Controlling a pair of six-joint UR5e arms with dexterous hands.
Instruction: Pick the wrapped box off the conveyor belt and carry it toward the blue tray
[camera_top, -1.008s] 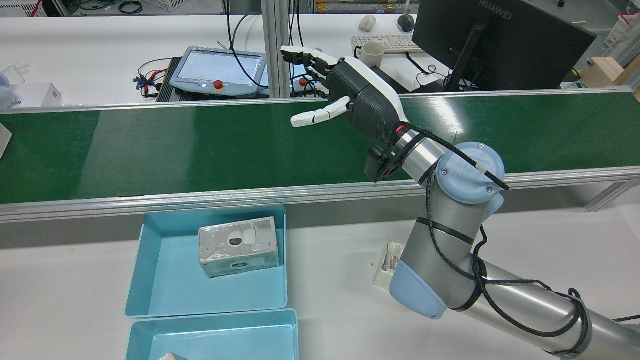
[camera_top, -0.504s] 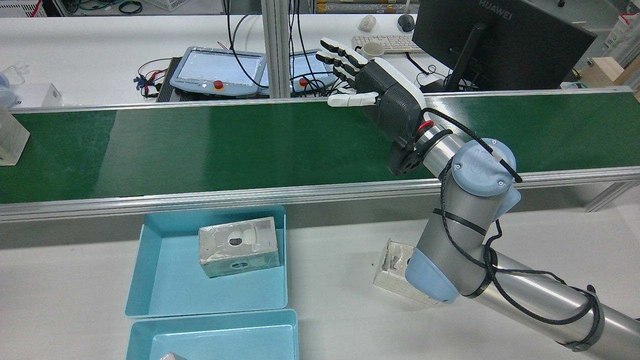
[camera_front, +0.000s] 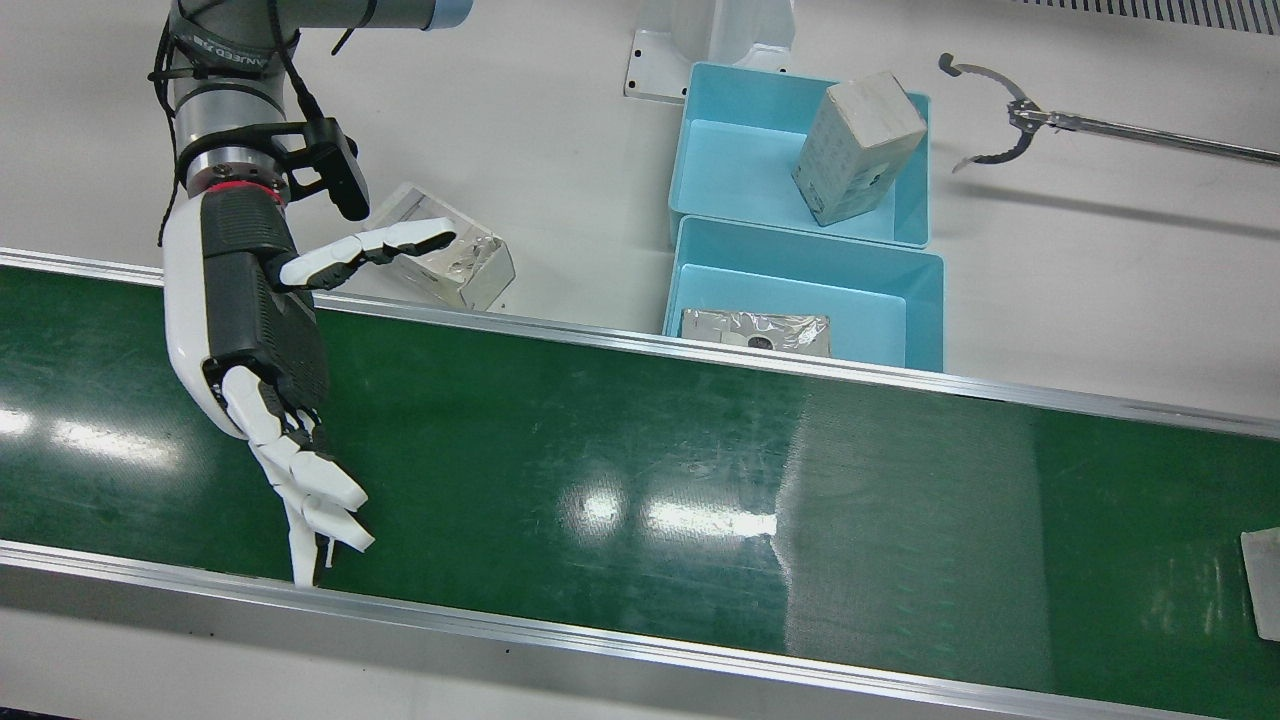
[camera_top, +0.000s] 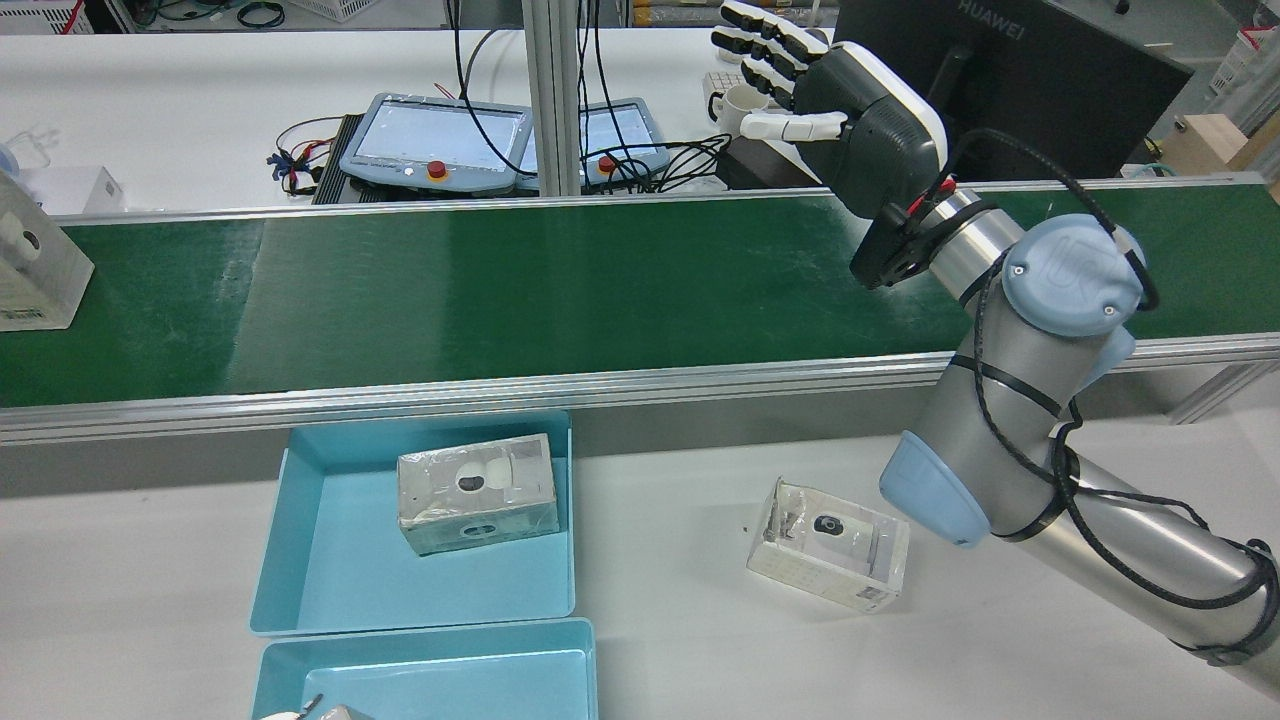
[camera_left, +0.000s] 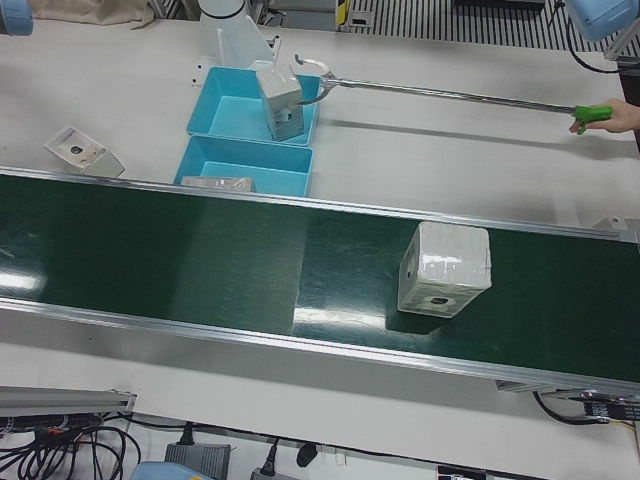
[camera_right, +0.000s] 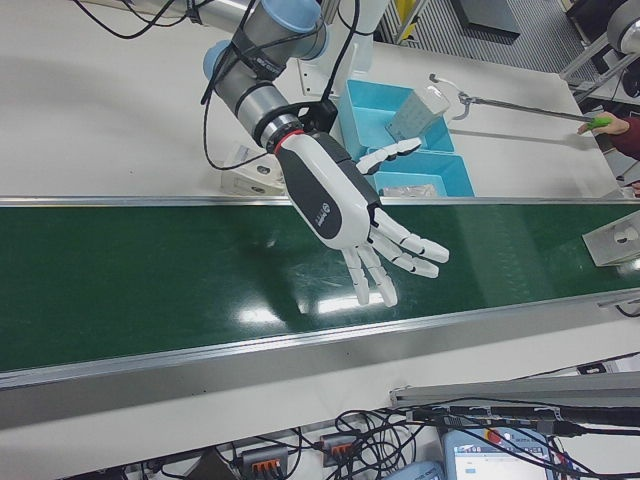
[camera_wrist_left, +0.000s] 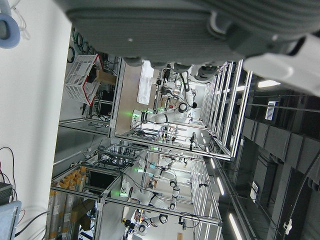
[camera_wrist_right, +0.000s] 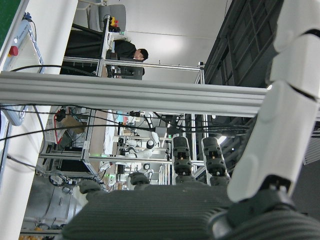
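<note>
White tables (camera_top: 150, 110) flank the work area — the far one carries two pendants (camera_top: 437, 145), a keyboard (camera_top: 765, 88), two mice (camera_top: 735, 45), a mug (camera_top: 742, 105) and a dark monitor (camera_top: 1000, 90). An aluminium post (camera_top: 545, 95) rises between the pendants, cables hanging beside it. On the far table, cables (camera_right: 370, 440) lie tangled. In the hand views, metal rack frames (camera_wrist_left: 165, 150) recede under ceiling strip lights (camera_wrist_left: 235, 225) — a white basket (camera_wrist_left: 82, 80) sits on the floor, and a person (camera_wrist_right: 130, 52) is seated far off.
</note>
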